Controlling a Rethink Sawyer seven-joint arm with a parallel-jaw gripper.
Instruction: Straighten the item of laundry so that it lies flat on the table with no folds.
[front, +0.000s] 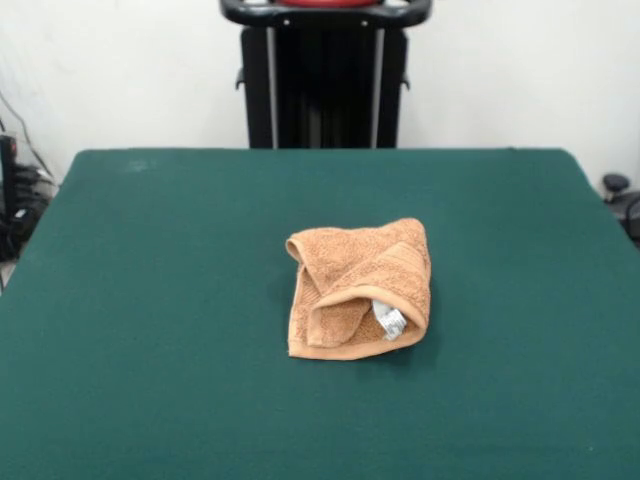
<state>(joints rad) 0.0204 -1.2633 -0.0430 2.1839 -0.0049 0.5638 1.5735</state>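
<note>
I have the towel (360, 290) a little right of the table's (150, 300) middle, about halfway between the near and far edges. It is not flat: the cloth is folded over itself into a rough, lumpy square, with one flap drawn down across the top from the far right corner and a rolled edge standing up at the far left. A pocket opens toward the near side, and the white label (390, 320) peeks out of it near the right near corner. The bottom layer shows as a flat strip along the near and left edges.

The arm is drawn back out of this view; I see only the pedestal (325, 80) at the far side, so I cannot tell how the fingers stand or whether they hold anything. Nothing is touching the towel.

What matters for the next move, as I judge it: the towel lies toward the near side from the pedestal, roughly on its centre line and slightly right. The top flap's free edge faces near and right, so I would come down on that edge by the label and draw it away from the fold to open it. The task looks barely started; every fold is yet to be undone.
</note>
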